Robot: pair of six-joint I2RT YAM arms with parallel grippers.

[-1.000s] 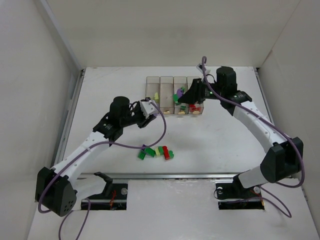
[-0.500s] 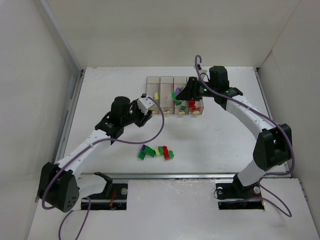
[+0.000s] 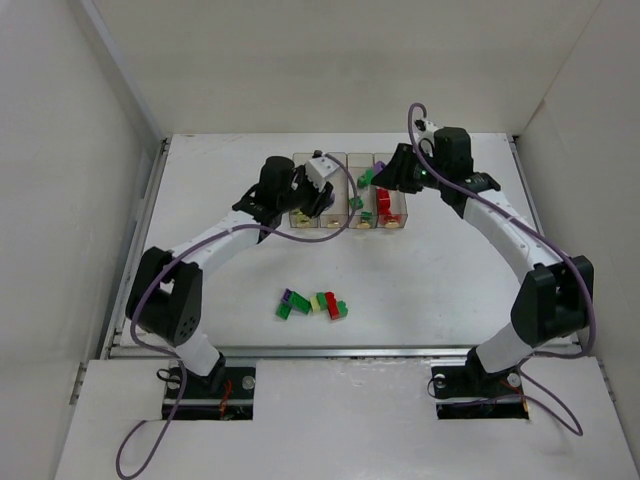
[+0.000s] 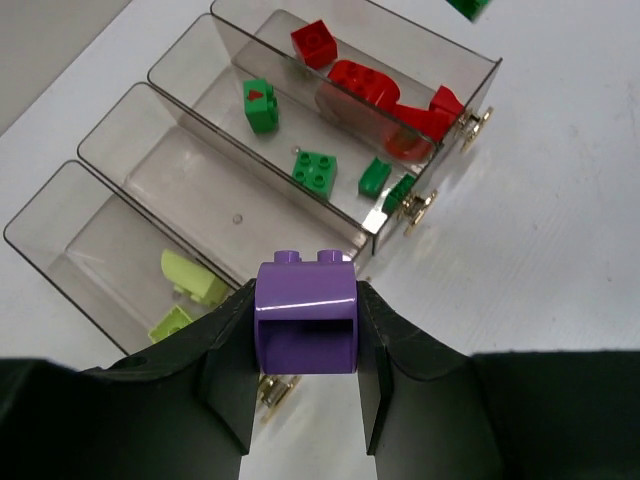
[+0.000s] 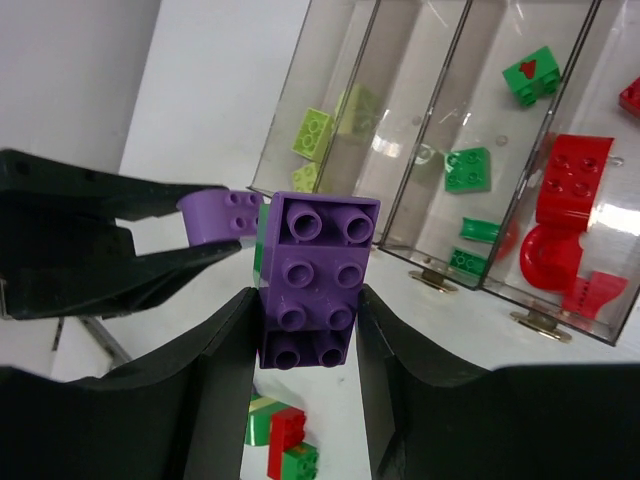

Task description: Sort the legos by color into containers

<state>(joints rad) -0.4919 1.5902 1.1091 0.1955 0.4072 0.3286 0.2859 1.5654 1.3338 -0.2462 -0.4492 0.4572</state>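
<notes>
My left gripper [image 4: 305,335] is shut on a small purple lego [image 4: 305,315] and holds it above the near end of the containers [image 4: 110,135], four clear bins in a row. In the top view this gripper [image 3: 328,190] hangs over the second bin. My right gripper [image 5: 308,320] is shut on a long purple lego [image 5: 315,275] with a green brick stuck behind it, just beside the left gripper and above the bins [image 3: 304,157]. The bins hold yellow-green legos [image 4: 190,290], green legos [image 4: 314,170] and red legos [image 4: 380,90]; the second bin looks empty.
A small pile of loose green, red, purple and yellow-green legos [image 3: 313,304] lies on the white table in front of the bins, also low in the right wrist view [image 5: 285,440]. White walls enclose the table on three sides.
My left arm has swung from the near edge of the bins back and slightly right to over them, still shut on the purple lego. My right gripper has shifted slightly above the bins with its brick.
</notes>
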